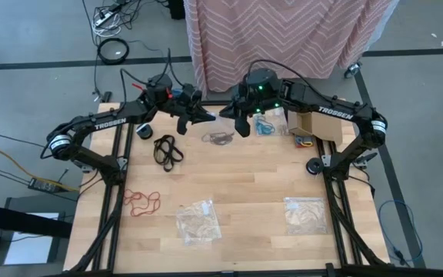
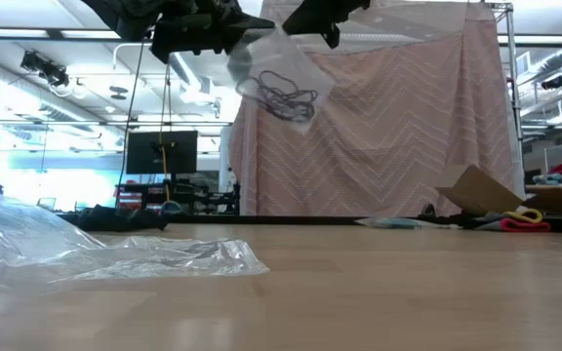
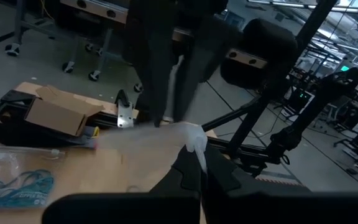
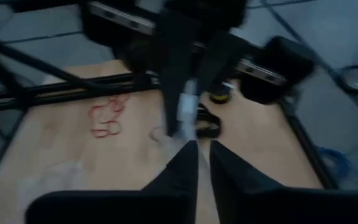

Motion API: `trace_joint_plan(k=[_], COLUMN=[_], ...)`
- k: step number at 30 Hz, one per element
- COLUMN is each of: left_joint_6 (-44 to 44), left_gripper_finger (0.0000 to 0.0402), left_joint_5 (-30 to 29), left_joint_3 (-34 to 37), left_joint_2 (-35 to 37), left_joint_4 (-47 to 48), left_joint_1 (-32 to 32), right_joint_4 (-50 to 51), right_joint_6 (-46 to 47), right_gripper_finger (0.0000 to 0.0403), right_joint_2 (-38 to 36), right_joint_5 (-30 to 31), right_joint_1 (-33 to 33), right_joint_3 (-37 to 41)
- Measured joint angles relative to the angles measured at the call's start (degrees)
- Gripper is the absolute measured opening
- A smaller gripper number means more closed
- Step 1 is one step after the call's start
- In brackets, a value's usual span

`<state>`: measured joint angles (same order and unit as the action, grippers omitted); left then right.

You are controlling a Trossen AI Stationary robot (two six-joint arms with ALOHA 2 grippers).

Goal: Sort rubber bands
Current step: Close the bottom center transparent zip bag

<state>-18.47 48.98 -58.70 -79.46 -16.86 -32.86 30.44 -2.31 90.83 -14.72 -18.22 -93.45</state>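
High view: near the top centre of the frame, the left gripper and right gripper meet over the table, only the left pinched on a clear bag of dark rubber bands hanging between them. Black bands lie left of centre, red bands at lower left, teal bands right of centre.

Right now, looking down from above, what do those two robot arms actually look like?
Both are dark, nearly black, jointed arms. The left arm and right arm each carry white TROSSEN lettering. Black cables loop along them, and a small green light glows near the right wrist. The left gripper and right gripper each end in two slim dark fingers.
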Motion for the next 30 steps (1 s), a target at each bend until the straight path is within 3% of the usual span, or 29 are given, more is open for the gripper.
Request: trace_joint_plan(k=[4, 9, 12, 16, 20, 24, 30], left_joint_6=[-0.01, -0.01, -0.01, -0.01, -0.01, -0.17, -0.25], left_gripper_finger=[0.0, 0.0, 0.0, 0.0, 0.0, 0.0, 0.0], left_joint_5=[1.11, 1.28, 1.58, 1.68, 1.68, 1.7, 1.57], left_joint_3=[0.0, 0.0, 0.0, 0.0, 0.0, 0.0, 0.0], left_joint_2=[0.0, 0.0, 0.0, 0.0, 0.0, 0.0, 0.0], left_joint_4=[0.09, 0.04, 0.02, 0.02, -0.11, -0.02, 0.5], left_joint_1=[0.02, -0.01, -0.01, -0.01, -0.01, -0.01, -0.08], right_joint_4=[0.17, 0.19, -0.01, 0.32, 0.35, -0.63, -0.86], right_joint_6=[-0.15, 1.22, 2.11, 3.32, 4.89, 7.24, 5.25], right_gripper_finger=[0.0086, 0.0145, 0.0167, 0.0174, 0.0166, 0.0143, 0.0016], right_joint_2=[0.0, 0.0, 0.0, 0.42, 2.5, 4.46, 4.41], right_joint_5=[-3.44, -2.17, -1.04, -4.08, -6.59, -5.07, -3.07], right_joint_1=[-0.02, -0.45, -0.82, -1.2, -1.28, -0.92, -0.23], right_joint_3=[0.0, 0.0, 0.0, 0.0, 0.09, 0.09, 0.09])
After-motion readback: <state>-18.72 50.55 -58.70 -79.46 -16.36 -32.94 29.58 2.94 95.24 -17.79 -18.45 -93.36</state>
